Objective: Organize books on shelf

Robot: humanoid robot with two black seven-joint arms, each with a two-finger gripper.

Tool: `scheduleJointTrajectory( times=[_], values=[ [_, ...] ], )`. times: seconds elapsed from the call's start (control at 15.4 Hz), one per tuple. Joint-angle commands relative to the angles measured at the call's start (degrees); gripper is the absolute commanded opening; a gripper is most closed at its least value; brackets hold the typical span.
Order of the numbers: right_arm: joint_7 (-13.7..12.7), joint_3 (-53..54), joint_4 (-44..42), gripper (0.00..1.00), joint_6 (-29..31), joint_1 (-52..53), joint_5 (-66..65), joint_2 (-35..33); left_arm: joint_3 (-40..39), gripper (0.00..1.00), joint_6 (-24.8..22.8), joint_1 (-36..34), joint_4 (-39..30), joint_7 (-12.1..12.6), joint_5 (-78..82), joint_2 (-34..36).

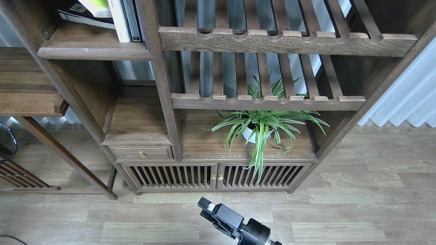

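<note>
One gripper (207,208) shows, low at the bottom edge w/ nothing in or near it; seen side-on and dark, so can't tell how far the jaws stand apart, and which arm it belongs to isn't clear from this angle, prob the right. No second gripper in view. Just ahead of the jaws: bare floor, then the slatted cabinet doors (218,175) and a spider plant (262,126) up and a bit right. Well up and left of the jaws is the shelf (95,49), dark board w/ thick rounded front edge. On it: books (89,15) lying flat/askew in a loose pile, a yellow-green cover on top, a dark one under it w/ pale page edges showing; right beside them two thin upright vols (124,18), white and dark-spined. Judgement: approach step, nothing grasped yet. Next move falls to the other arm, at the upper left, jaws opened wide enough for a paperback's thickness, coming in over the rounded edge w/o knocking the uprights.
</note>
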Motion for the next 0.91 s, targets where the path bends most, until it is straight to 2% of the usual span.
scheduleJointTrajectory(
  times=[0.0, 0.84],
  values=[
    [0.0, 0.03, 0.03, 0.98, 0.0, -0.12, 0.0, 0.0, 0.14, 0.03, 0.0, -0.41, 3.89, -4.13, -1.12, -2.74],
    [0.0, 1.17, 0.29, 0.98, 0.0, -0.3, 0.01, 0.0, 1.19, 0.05, 0.0, -2.17, 9.34, -5.72, -2.8, -6.17]
  ],
)
